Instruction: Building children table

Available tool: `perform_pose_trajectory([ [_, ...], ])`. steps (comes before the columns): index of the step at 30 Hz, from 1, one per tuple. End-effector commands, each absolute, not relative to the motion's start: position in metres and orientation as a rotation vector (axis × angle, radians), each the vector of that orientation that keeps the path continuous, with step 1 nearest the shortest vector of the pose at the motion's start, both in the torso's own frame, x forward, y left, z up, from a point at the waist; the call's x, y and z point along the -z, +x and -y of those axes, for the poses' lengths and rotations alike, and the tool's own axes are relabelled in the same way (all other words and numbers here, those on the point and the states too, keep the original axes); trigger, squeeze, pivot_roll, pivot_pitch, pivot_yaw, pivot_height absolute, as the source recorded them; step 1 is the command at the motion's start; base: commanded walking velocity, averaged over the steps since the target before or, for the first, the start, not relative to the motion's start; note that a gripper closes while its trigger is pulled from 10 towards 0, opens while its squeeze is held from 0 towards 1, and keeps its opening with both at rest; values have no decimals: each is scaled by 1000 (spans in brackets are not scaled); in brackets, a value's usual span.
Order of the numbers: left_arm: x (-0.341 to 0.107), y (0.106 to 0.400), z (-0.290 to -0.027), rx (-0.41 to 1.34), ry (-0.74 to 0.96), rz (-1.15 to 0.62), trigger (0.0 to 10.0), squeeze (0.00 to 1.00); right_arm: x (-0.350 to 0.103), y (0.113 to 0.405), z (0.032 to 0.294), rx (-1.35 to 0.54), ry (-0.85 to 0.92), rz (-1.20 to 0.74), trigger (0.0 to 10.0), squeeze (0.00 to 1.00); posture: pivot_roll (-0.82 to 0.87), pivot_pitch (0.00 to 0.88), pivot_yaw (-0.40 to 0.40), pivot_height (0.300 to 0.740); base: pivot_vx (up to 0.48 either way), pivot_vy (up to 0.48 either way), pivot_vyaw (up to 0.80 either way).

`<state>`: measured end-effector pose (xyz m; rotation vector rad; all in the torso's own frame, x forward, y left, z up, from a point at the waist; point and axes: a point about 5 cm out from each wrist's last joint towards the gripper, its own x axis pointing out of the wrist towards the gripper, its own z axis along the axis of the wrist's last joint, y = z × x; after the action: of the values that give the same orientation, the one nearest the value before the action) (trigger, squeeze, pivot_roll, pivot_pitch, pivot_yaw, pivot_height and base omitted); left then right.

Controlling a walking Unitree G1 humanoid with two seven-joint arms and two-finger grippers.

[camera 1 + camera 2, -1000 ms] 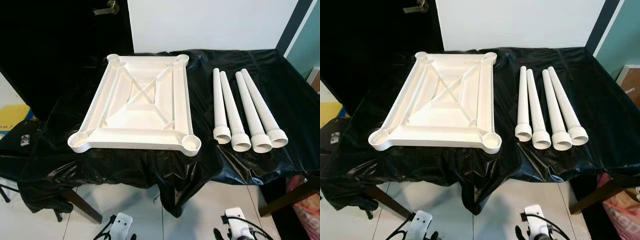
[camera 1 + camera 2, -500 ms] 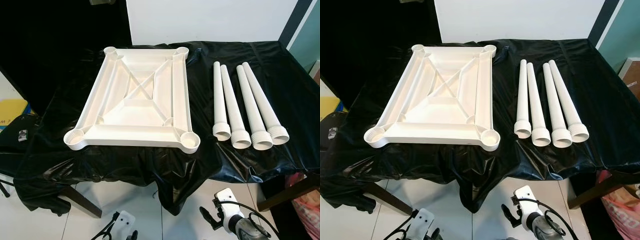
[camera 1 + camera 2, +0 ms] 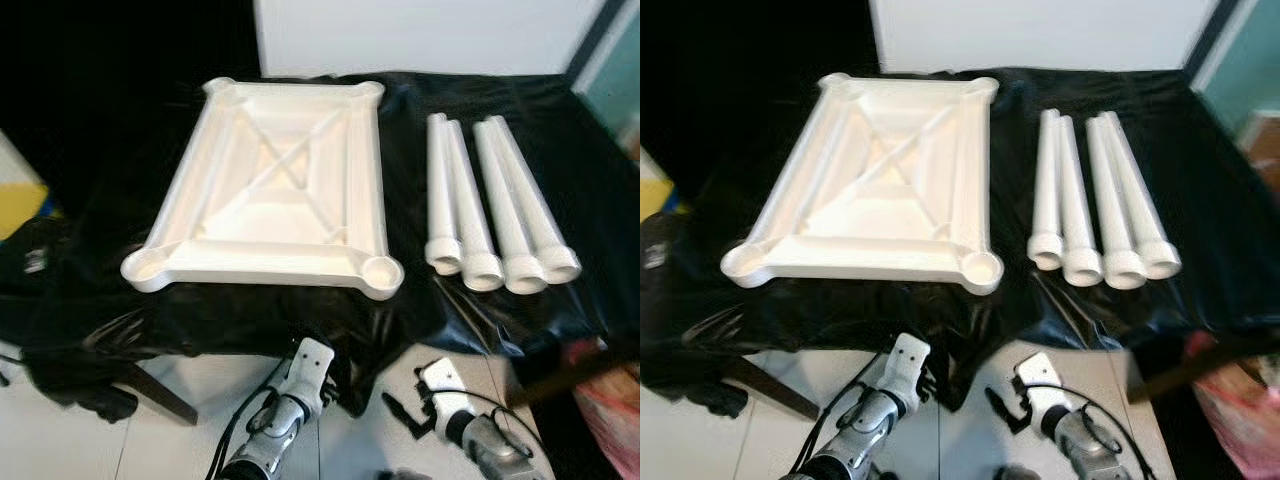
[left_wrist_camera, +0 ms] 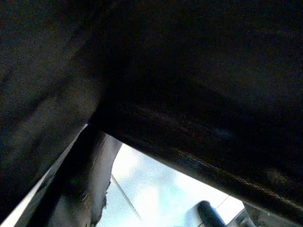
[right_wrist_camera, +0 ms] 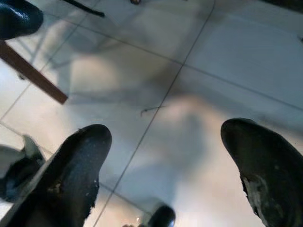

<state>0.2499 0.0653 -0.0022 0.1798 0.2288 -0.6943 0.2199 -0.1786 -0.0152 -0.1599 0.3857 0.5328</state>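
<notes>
Black-draped table (image 3: 250, 320) holds upturned tabletop (image 3: 275, 190), four legs (image 3: 495, 205); both arms just rose; right gripper (image 5: 165, 165) fingers open, left gripper (image 3: 312, 358) cannot tell; assembly unstarted.

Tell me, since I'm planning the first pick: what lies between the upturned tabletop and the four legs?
In the left eye view, only bare black cloth separates the white tabletop from the four legs.
</notes>
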Motion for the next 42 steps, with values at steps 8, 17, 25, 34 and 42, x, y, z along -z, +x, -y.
perform_pose_trajectory([
  [8, -26, 233, -61, 1038, 297, -58, 10000, 0, -1, 214, 172, -713, -162, -361, 10000, 0, -81, 155, 8, 740, 0, 0, 0],
  [17, -16, 224, -81, 1134, 635, -266, 10000, 0, -6, 209, 174, -866, -214, -428, 10000, 0, -55, 164, 7, 740, 0, 0, 0],
  [25, -18, 220, -85, 1097, 659, -355, 10000, 0, -5, 197, 179, -1006, -286, -517, 10000, 0, -45, 171, -4, 740, 0, 0, 0],
  [34, -21, 209, -62, 1219, 318, -303, 10000, 0, -50, 189, 189, -1237, -233, -534, 10000, 0, -48, 191, -24, 740, 0, 0, 0],
  [42, -34, 207, -45, 1283, 185, -210, 10000, 0, -97, 197, 195, -1312, -116, -442, 10000, 0, -56, 197, -40, 740, 0, 0, 0],
])
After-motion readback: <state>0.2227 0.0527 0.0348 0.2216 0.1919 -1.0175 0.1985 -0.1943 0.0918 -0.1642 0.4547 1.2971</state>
